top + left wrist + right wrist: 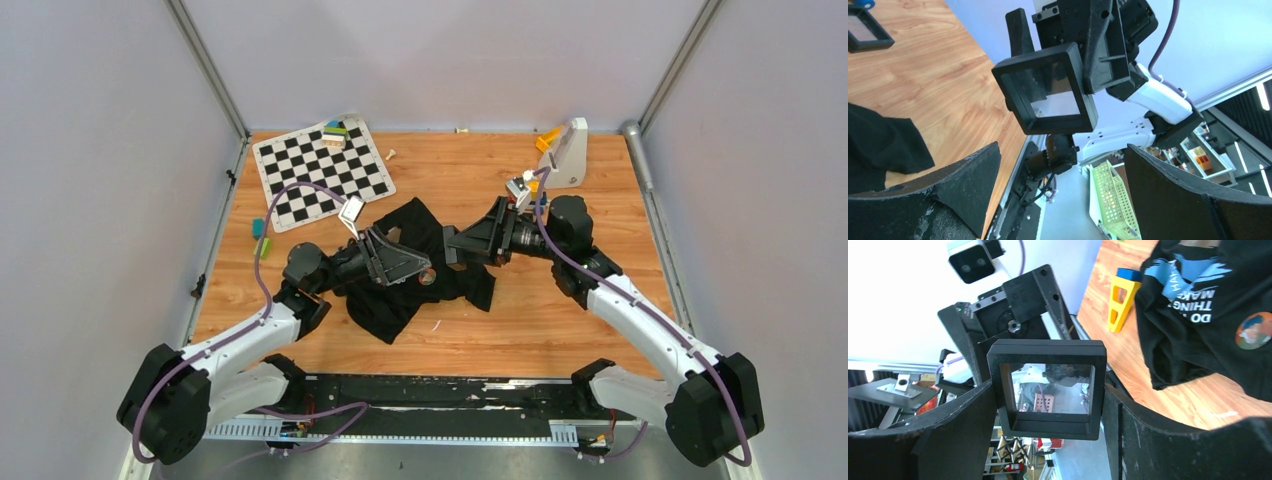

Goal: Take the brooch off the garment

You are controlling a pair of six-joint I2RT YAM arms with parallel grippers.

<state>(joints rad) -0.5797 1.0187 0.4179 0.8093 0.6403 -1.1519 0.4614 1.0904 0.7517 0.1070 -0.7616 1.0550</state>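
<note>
1. Top external: shows the black T-shirt (385, 308) crumpled in the middle of the wooden table (560, 310), with the left gripper (418, 262) high over its middle and the right gripper (452, 243) at its right edge, almost nose to nose.
2. Left wrist: shows the left fingers (963, 180) spread wide with nothing between, and directly in front the right gripper pinching a black square frame (1048, 87) with a clear window, up in the air.
3. Right wrist: shows the same frame clamped in the right gripper. Beyond it shows the brooch (1253, 330), small, round and coppery, sitting on the T-shirt near the white lettering (1198, 300), so apparently not yet removed.
4. Possible trouble: leaves only the left gripper free, with no pinning of the loose cloth, so may lift the whole T-shirt together with the brooch. May also catch fabric instead of the small brooch because of the broad fingers, or knock the frame loose because of the closeness of both grippers.
</note>
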